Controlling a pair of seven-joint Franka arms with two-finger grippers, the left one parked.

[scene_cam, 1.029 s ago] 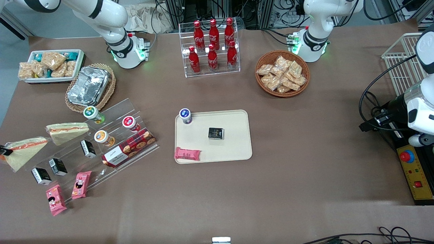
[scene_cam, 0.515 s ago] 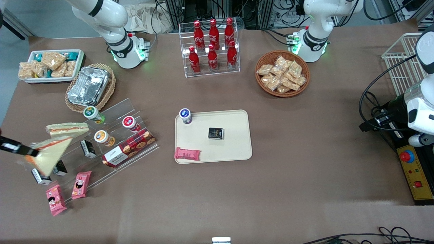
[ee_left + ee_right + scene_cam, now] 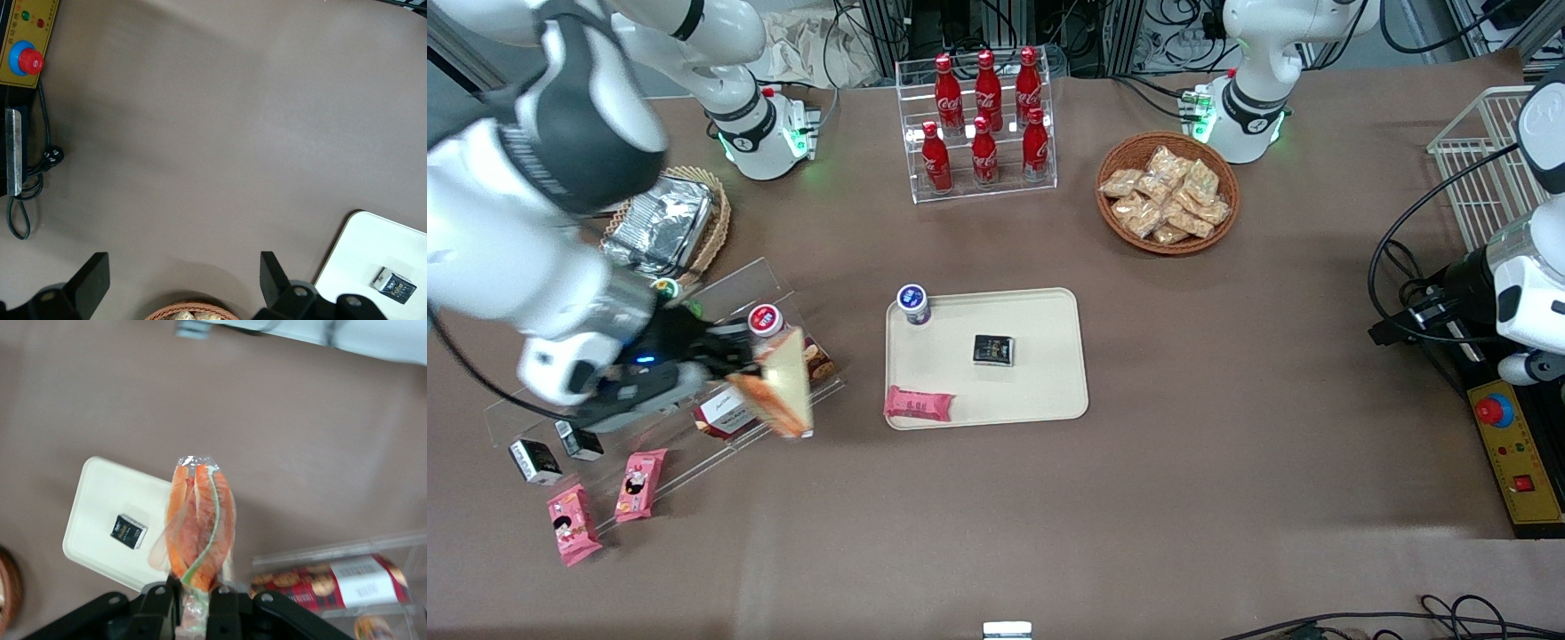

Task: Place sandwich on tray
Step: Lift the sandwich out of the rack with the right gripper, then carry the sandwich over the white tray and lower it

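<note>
My right gripper (image 3: pixel 740 366) is shut on one corner of the wrapped sandwich (image 3: pixel 783 391) and holds it in the air over the clear display stand, short of the cream-beige tray (image 3: pixel 1040 378). In the right wrist view the fingers (image 3: pixel 223 603) pinch the wrap below the orange and green filling of the sandwich (image 3: pixel 200 527), with the tray (image 3: pixel 93 513) to the left of it. The second, similar sandwich is hidden under my arm. A corner of the tray (image 3: pixel 370 243) also shows in the left wrist view.
On the tray stand a blue-capped cup (image 3: pixel 912 304), a black packet (image 3: pixel 993 350) and a pink bar (image 3: pixel 919 404). The acrylic stand (image 3: pixel 760 289) holds cups and a cookie box (image 3: pixel 333 580). A cola rack (image 3: pixel 983 124) and a snack basket (image 3: pixel 1168 191) lie farther from the camera.
The gripper has lifted the sandwich from the working arm's end of the table and swung it over the display stand toward the tray. The arm now covers the second sandwich.
</note>
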